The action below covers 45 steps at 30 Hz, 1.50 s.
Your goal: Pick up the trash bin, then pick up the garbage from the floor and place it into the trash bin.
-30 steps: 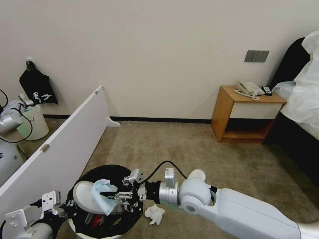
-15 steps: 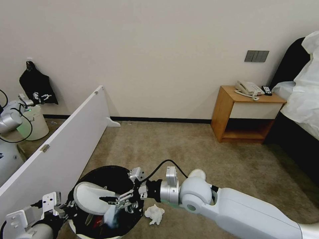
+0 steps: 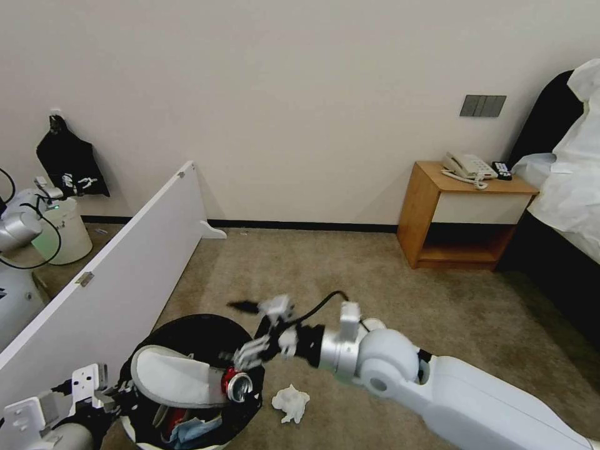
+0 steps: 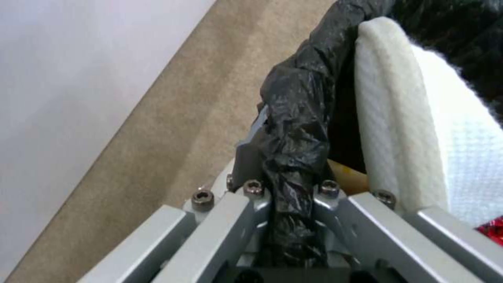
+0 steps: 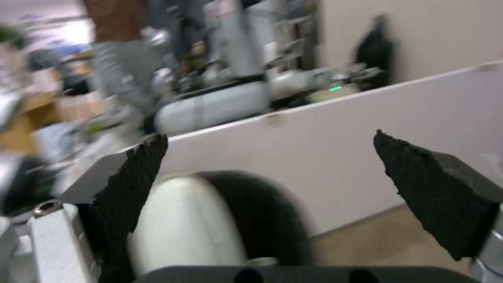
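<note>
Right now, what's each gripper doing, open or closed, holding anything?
Left gripper: closed on the bin rim.
Right gripper: open, empty, above the bin.

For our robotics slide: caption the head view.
Left gripper holds the trash bin; open right gripper above it; tissue on floor.

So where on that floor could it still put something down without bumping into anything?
The wide carpet between the white panel and the wooden nightstand is bare. It is crowded near the trash bin: a slipper, a red can and a mask fill it, the left claw clamps its rim, the open right claw hovers above, and a tissue lies beside it.
</note>
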Available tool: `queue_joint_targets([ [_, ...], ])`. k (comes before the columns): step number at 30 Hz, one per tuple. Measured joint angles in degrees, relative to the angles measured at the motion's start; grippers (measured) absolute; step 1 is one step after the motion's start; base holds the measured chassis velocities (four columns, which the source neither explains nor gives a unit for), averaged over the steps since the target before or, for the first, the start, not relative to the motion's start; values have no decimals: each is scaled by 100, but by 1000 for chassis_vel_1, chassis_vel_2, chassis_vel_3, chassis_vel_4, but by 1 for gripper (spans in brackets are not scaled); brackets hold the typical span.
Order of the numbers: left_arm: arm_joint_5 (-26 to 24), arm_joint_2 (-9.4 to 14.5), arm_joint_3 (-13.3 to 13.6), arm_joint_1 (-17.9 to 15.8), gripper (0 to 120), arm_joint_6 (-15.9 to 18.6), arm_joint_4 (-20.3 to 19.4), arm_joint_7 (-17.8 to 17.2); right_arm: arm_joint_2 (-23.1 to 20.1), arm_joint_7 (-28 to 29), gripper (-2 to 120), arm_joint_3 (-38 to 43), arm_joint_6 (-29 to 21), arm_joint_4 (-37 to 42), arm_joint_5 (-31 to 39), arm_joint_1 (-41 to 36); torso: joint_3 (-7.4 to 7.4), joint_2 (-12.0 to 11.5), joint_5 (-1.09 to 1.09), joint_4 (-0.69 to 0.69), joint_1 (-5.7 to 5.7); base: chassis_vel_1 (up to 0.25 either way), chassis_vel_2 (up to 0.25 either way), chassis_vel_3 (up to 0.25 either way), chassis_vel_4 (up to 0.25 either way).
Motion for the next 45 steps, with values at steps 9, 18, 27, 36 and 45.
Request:
queue_joint_targets([
  [9,23,-85,-213,-1,2,-6,31,-28,234,719,100,1178,50,-412,-438,-1035,0,0,0,1,0,0,0,0,0],
  [18,33,-128,-332,25,2,-12,34,-46,564,1151,100,1263,-326,-1037,-1018,-1512,-1,0,-1,2,0,0,0,0,0],
  [27,29,-158,-330,46,2,-17,-11,-53,1038,1091,100,758,-649,-2077,-1776,-1304,0,0,0,1,0,0,0,0,0],
  [36,27,-185,-278,26,2,-19,-68,-51,1552,962,100,10,-721,-2945,-2169,-789,0,0,0,2,0,0,0,0,0],
  [45,25,-190,-220,-30,2,-19,-104,-50,1786,941,100,-297,-787,-3442,-2308,-701,0,0,-1,1,0,0,0,0,0],
])
